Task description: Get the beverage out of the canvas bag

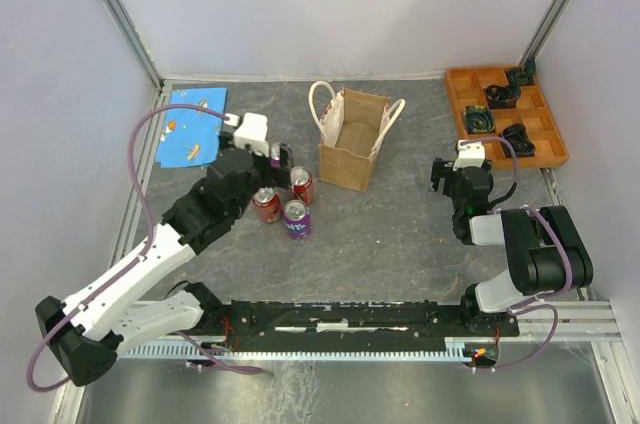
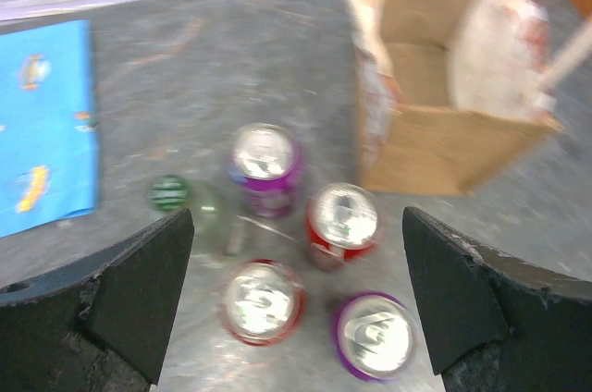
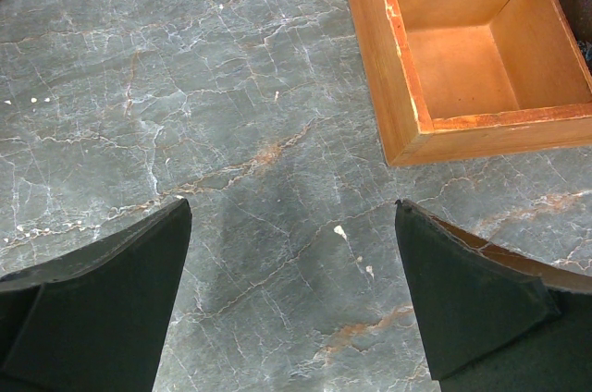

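Note:
The tan canvas bag [image 1: 350, 141] with two cream handles stands upright at the back middle; no can shows inside it. It also shows in the left wrist view [image 2: 435, 147]. Several cans stand on the table left of it: two red [image 1: 301, 184] [image 1: 266, 204] and two purple ones [image 1: 296, 217]. The blurred left wrist view shows two purple cans [image 2: 265, 165] [image 2: 375, 335], two red cans [image 2: 343, 219] [image 2: 263, 301] and a clear bottle with a green cap [image 2: 190, 207]. My left gripper [image 1: 277, 156] is open and empty above the cans. My right gripper [image 1: 441, 175] is open and empty over bare table.
An orange compartment tray [image 1: 505, 114] with dark parts sits at the back right; its corner shows in the right wrist view [image 3: 407, 124]. A blue patterned cloth [image 1: 193, 124] lies at the back left. White walls enclose the table.

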Robot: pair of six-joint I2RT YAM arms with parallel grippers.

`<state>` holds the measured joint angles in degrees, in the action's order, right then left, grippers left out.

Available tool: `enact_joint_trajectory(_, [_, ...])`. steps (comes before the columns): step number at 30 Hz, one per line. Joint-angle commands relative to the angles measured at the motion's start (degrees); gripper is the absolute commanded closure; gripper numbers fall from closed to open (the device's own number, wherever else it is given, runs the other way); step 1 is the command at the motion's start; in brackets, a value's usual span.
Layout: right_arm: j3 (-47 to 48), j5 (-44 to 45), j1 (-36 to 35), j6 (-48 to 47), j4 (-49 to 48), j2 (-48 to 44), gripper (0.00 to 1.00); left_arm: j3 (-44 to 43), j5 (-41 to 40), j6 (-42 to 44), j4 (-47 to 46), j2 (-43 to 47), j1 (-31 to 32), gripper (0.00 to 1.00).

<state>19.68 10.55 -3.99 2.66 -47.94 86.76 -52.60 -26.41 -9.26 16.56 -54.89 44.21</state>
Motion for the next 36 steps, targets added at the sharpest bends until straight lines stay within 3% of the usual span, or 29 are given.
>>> enact_joint_trajectory(1, [1.5, -0.34, 0.21, -0.69, -1.36, 0.04, 0.01, -1.72, -0.44, 2.68, -0.26, 1.34, -12.83, 0.01])
enact_joint_trajectory(5, [1.49, -0.33, 0.26, -0.73, -1.32, 0.04, 0.01, -0.72, 9.18, 1.53, -3.22, 2.07, -30.66, 0.01])
enact_joint_trajectory(12, [1.51, -0.35, 0.21, -0.72, -1.36, 0.06, 0.01, -0.94, 19.51, -0.34, -6.12, -6.57, -48.76, 0.01])
enact_joint_trajectory(23, [1.58, -0.35, 0.24, -0.72, -1.36, 0.0, 0.01, 6.07, 18.94, 0.48, -11.2, -3.66, -49.45, 0.01])
enact_joint_trajectory(36, [1.47, -0.35, 0.23, -0.76, -1.36, 0.06, 0.01, 7.85, 5.33, -1.28, -12.43, 0.52, -49.46, 0.01])
